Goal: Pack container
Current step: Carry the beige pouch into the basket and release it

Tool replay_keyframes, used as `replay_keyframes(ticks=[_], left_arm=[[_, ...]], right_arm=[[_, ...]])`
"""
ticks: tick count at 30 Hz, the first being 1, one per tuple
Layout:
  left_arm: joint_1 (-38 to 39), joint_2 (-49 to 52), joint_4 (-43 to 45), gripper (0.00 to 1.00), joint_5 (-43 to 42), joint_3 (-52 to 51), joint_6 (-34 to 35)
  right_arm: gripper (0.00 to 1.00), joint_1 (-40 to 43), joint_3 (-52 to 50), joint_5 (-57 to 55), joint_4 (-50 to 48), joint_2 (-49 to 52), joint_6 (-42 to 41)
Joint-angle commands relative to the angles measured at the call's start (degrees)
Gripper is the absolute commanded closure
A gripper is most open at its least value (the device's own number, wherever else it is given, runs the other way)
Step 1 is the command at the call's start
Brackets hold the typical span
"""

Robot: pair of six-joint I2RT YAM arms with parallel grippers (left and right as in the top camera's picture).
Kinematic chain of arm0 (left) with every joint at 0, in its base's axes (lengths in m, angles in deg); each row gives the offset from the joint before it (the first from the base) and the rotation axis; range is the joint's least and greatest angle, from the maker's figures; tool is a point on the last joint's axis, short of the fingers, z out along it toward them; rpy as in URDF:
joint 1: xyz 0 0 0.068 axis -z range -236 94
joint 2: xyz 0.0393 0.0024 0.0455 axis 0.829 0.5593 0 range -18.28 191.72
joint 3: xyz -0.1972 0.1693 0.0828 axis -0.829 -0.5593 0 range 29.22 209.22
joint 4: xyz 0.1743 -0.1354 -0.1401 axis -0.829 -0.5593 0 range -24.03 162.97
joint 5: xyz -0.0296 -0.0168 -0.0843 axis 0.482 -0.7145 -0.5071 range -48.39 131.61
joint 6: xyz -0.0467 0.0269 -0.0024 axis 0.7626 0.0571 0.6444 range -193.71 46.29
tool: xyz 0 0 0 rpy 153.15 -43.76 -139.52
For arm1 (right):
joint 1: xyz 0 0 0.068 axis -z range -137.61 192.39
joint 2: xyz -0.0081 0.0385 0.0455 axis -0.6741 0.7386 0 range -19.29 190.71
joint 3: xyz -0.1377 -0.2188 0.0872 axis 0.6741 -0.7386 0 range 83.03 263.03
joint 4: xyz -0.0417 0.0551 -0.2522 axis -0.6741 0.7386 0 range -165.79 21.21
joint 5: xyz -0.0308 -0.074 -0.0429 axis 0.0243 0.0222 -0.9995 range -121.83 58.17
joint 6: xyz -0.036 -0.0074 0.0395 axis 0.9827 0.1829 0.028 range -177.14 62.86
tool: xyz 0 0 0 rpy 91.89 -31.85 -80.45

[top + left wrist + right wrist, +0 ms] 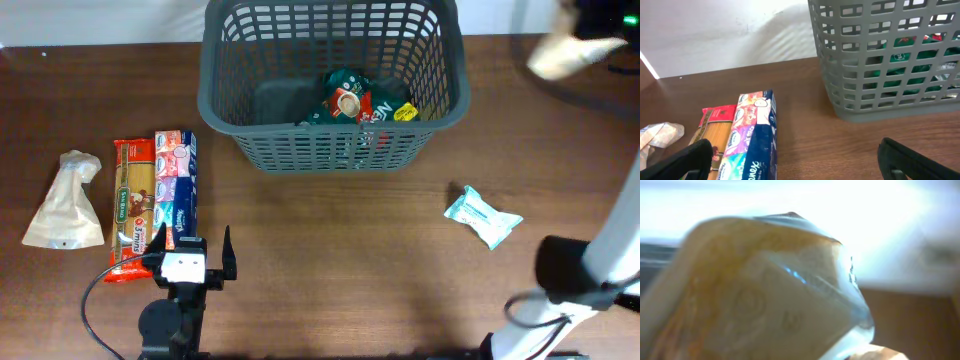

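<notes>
Filling the right wrist view, a tan packet (765, 290) sits so close to the lens that it blurs. From overhead we see it lifted off the desk (330, 260) at the far right corner, where the right hand (592, 35) is clamped on it, though its fingers are smeared and hard to make out.

We find the container (225, 90) at the far middle of the desk, standing upright. It is a big dark grey basket, rectangular with rounded corners, with a solid rim and slotted lattice walls. Through the slots and over the rim we see green packets (350, 100) with red print piled toward its right half, and something dark on the floor at its left.

Our left hand (190, 255) is low at the near left with its fingers spread apart and nothing between them. Just ahead of it lie a tissue pack (175, 190) and a pasta packet (132, 205), side by side and touching. A pale pouch (68, 200) lies beside them further left. One finger overlaps the near end of the tissue pack in the overhead view.

On the right, well apart from the basket, a pale blue packet (483, 215) lies flat on the desk.
</notes>
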Motion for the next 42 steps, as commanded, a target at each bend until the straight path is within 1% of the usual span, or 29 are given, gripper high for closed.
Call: replay_keyframes(ticks=[1,5,8,12,19,23,24,25,26,27,29,31,32,33,37,38,40,42], left_arm=[[-0.2,-0.3,0.0,0.01,0.4,-0.4,0.5],[-0.2,-0.3,0.0,0.01,0.4,-0.4,0.5],[-0.2,-0.3,0.0,0.01,0.4,-0.4,0.5],[-0.2,-0.3,0.0,0.01,0.4,-0.4,0.5],[-0.2,-0.3,0.0,0.01,0.4,-0.4,0.5],[-0.2,-0.3,0.0,0.01,0.4,-0.4,0.5],[-0.2,-0.3,0.0,0.01,0.4,-0.4,0.5],[-0.2,-0.3,0.0,0.01,0.4,-0.4,0.5],[-0.2,-0.3,0.0,0.01,0.4,-0.4,0.5],[-0.2,-0.3,0.0,0.01,0.4,-0.4,0.5],[-0.2,-0.3,0.0,0.01,0.4,-0.4,0.5],[-0.2,-0.3,0.0,0.01,0.4,-0.4,0.5],[-0.2,-0.3,0.0,0.01,0.4,-0.4,0.5],[-0.2,-0.3,0.0,0.01,0.4,-0.4,0.5],[-0.2,-0.3,0.0,0.01,0.4,-0.4,0.5],[-0.2,-0.3,0.0,0.01,0.4,-0.4,0.5],[-0.2,-0.3,0.0,0.01,0.4,-0.4,0.5],[-0.2,-0.3,0.0,0.01,0.4,-0.4,0.5]], right_arm=[[0.96,-9.5,3.0,3.1,0.1,-0.8,8.5],[0.96,-19.3,0.4,3.1,-0.6,1.5,18.2],[0.96,-24.7,-2.4,1.7,-1.6,5.0,21.7],[0.97,-28.9,-5.1,-4.4,-3.8,11.6,21.7],[0.96,-31.6,-5.3,-4.4,-5.8,24.7,21.5],[0.96,-31.8,-5.4,-4.4,-5.9,28.3,18.7],[0.95,-31.8,-5.6,-4.4,-5.9,28.9,18.4],[0.80,-31.8,-5.7,-4.5,-5.8,29.1,18.4],[0.57,-31.8,-5.7,-4.6,-5.6,29.1,18.4],[0.49,-31.8,-5.7,-5.3,-5.5,28.9,17.7],[0.39,-31.7,-5.4,-8.7,-5.5,27.4,14.7],[0.22,-31.3,-5.4,-12.0,-5.4,24.6,13.5],[0.21,-30.5,-5.4,-14.3,-5.1,20.4,13.4],[0.21,-29.8,-5.4,-15.0,-5.0,18.4,13.4],[0.21,-24.3,-5.4,-16.4,-4.7,9.4,8.3],[0.21,-20.2,-5.9,-16.4,-4.7,5.6,6.0],[0.21,-14.8,-8.6,-16.4,-5.6,1.2,4.0],[0.21,-8.5,-14.6,-16.2,-7.6,-3.7,3.0]])
